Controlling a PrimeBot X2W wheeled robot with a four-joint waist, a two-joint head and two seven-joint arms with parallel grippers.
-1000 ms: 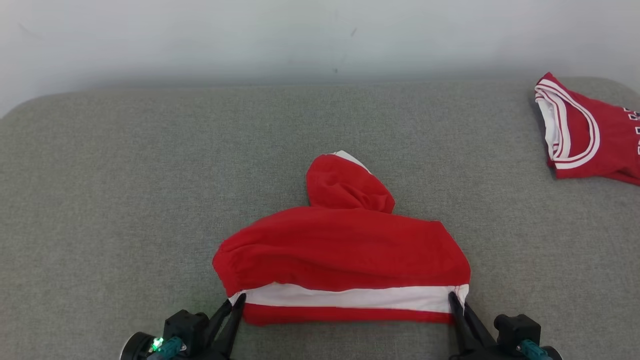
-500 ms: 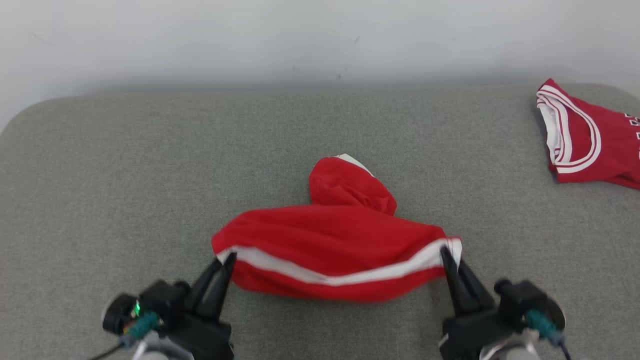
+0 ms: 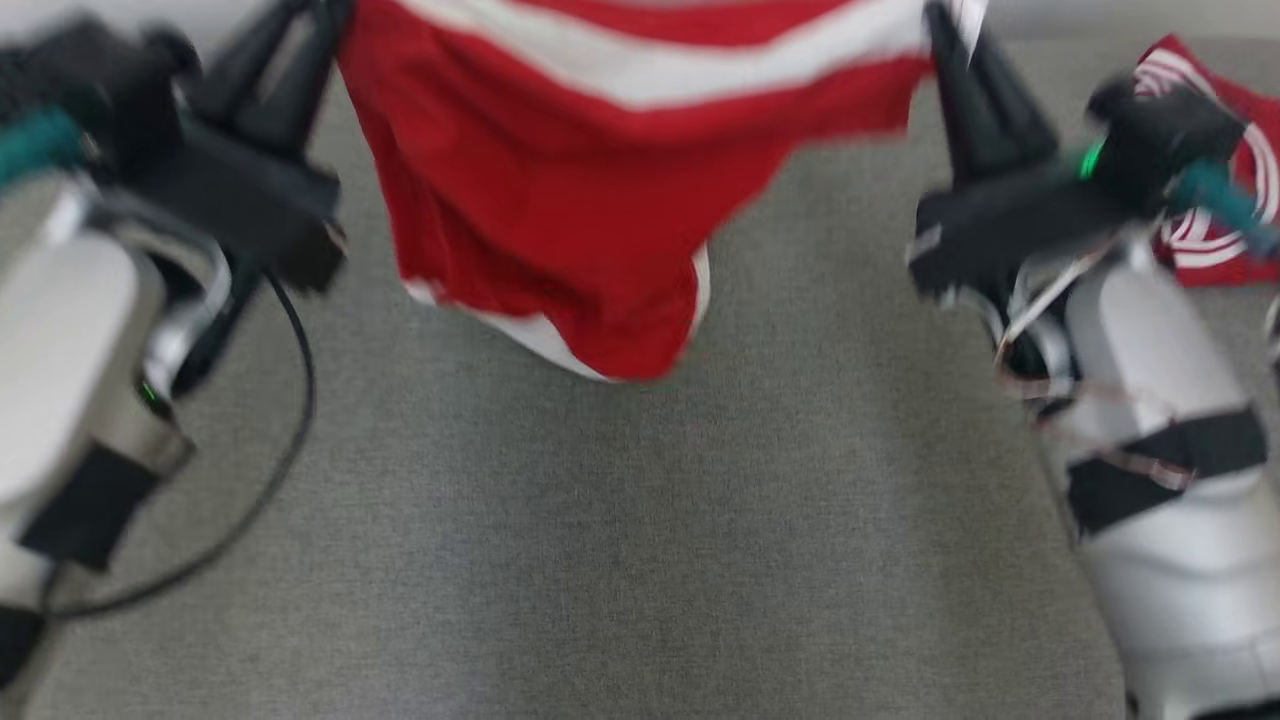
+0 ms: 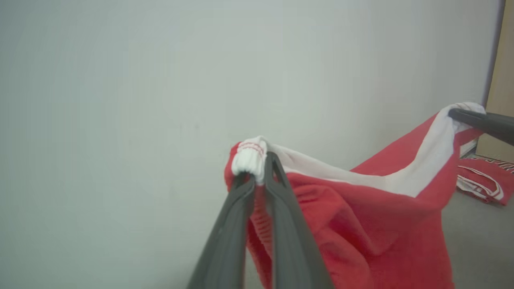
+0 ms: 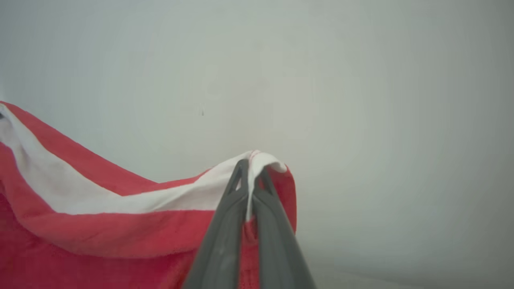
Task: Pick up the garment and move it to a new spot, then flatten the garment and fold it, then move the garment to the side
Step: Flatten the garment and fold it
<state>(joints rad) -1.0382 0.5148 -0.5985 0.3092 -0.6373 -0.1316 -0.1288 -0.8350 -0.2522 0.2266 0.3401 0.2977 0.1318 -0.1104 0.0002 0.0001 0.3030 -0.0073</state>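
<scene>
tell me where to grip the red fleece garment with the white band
Grip the red fleece garment at the two end corners of its white band, one per gripper, coming from the robot's side. That band is its long straight edge; with the left gripper and right gripper shut there, the cloth hangs spread between them.

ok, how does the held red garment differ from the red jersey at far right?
Held garment hangs stretched between left gripper and right gripper; jersey lies on the grey cushion. Held garment has one broad white band; jersey has thin white stripes. Both are red and white.
</scene>
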